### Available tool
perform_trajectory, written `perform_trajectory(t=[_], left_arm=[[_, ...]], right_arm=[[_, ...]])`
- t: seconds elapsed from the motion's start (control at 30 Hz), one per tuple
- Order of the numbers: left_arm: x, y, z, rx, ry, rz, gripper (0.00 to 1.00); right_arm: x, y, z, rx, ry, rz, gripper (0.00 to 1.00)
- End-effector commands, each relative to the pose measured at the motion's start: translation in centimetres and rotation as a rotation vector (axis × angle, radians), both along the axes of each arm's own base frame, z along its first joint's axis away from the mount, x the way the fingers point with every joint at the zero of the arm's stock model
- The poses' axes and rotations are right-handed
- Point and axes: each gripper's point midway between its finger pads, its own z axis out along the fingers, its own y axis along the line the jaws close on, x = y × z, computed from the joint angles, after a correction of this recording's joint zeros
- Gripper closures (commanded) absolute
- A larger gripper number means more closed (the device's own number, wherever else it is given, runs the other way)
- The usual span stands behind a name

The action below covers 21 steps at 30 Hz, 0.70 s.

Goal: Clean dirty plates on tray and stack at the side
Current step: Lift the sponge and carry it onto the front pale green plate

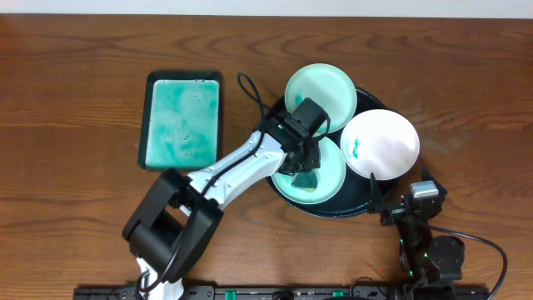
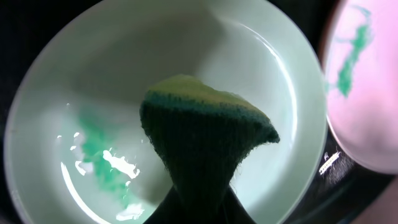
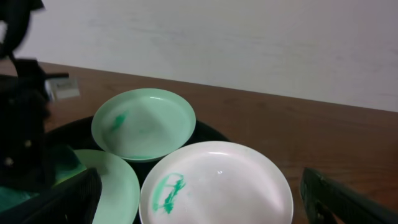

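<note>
Over the wooden table [image 1: 75,67], black tray [image 1: 360,193]: round, right of centre, with three plates crowded on it.
Far mint plate [image 1: 321,96]: at the tray's far edge, overlapping the rim.
White plate [image 1: 380,143]: on the right side, also overlapping the rim, with a teal mark near its left edge.
Near mint plate [image 1: 329,177]: on the tray's near left part, partly hidden under the left arm.
Left gripper [image 1: 303,160]: reaches in from the lower left and hangs over the near mint plate.
Right gripper [image 1: 398,177]: at the tray's near right edge, by the white plate.
Teal tray [image 1: 184,76]: rectangular, dark-rimmed, left of the black tray and apart from it.

Left wrist view, sponge [image 2: 205,137]: dark green with a yellow face, pinched tight at its lower end by the left gripper, above the bowl of the near mint plate; I cannot tell whether it touches.
Smear [image 2: 99,155]: teal and wet-looking, just left of the sponge.

Right wrist view, right fingers [image 3: 348,199]: spread wide at the lower corners, holding nothing.
Plates: the white plate lies just ahead between the fingers, the far mint plate is behind it, and both carry teal marks.
</note>
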Motion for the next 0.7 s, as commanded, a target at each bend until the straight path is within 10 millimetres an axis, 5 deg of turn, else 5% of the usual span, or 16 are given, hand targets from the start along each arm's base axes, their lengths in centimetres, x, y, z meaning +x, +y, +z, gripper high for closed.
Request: perform_trajectory(t=[0.0, 0.1, 0.3, 0.5, 0.67], left_arm=[[0.28, -0.34, -0.47, -0.033, 0.044, 0.131, 0.89], [0.81, -0.83, -0.23, -0.055, 0.023, 0.131, 0.78], [1.12, -1.18, -0.04, -0.070, 0.008, 0.130, 0.76], [1.16, -1.15, -0.03, -0.068, 0.003, 0.117, 0.39], [1.17, -1.15, 0.04, -0.061, -0.015, 0.072, 0.34]], right_arm=[[0.04, -0.31, -0.19, -0.009, 0.005, -0.014, 0.01], [0.04, -0.31, -0.19, -0.009, 0.005, -0.014, 0.01], [0.04, -0.31, -0.19, -0.009, 0.005, -0.014, 0.01], [0.06, -0.44, -0.19, -0.010, 0.005, -0.021, 0.01], [0.03, -0.03, 0.33, 0.007, -0.014, 0.001, 0.01]])
